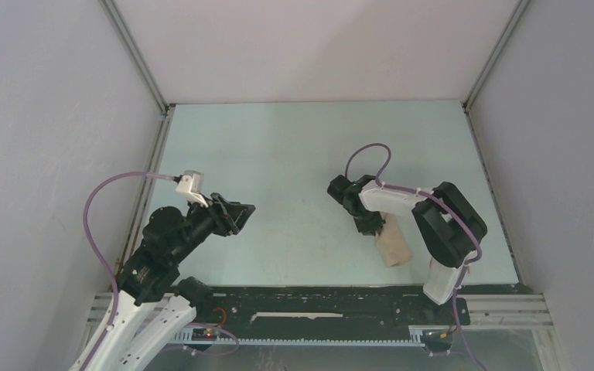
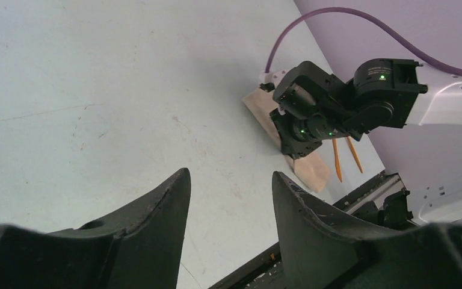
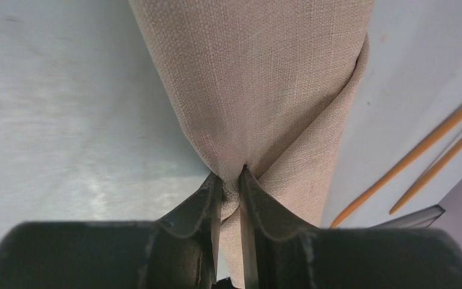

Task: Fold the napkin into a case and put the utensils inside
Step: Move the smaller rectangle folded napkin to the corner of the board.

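The beige-tan napkin lies folded into a narrow strip on the right of the pale table; its near end pokes out from under the right arm. My right gripper is shut on a pinched fold of the napkin, cloth bunched between the jaws. Two thin orange utensils lie side by side on the table just right of the cloth, also visible in the left wrist view as utensils. My left gripper hovers open over the left of the table, well apart from the napkin, nothing between its fingers.
A black rail runs along the table's near edge. Grey walls with aluminium posts close in the left, right and back. A purple cable loops above the right wrist.
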Motion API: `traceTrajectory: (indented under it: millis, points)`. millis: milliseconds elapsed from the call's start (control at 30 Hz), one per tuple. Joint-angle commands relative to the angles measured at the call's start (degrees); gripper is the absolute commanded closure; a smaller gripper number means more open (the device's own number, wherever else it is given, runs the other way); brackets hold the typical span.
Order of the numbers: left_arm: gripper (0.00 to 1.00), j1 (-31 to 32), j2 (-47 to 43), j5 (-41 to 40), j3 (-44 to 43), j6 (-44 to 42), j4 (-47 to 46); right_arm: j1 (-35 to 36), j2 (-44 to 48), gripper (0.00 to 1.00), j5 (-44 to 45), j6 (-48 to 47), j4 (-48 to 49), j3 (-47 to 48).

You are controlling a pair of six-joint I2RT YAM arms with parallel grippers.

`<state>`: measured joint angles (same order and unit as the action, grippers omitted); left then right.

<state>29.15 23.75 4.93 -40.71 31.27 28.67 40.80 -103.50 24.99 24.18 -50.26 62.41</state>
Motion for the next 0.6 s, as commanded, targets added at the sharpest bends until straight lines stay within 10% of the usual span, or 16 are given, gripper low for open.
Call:
traceTrajectory:
  millis: [0, 567]
  points:
    - [0.41, 0.3, 0.8, 1.3, -0.6, -1.6, -1.6, -4.2, 2.8, 0.77, -0.5, 3.1, -0.1, -5.1]
    - [0.41, 0.3, 4.0, 3.3, -2.1, -2.4, -1.4, -10.5, 4.9, 0.76, 5.0, 11.8, -7.9, -5.5]
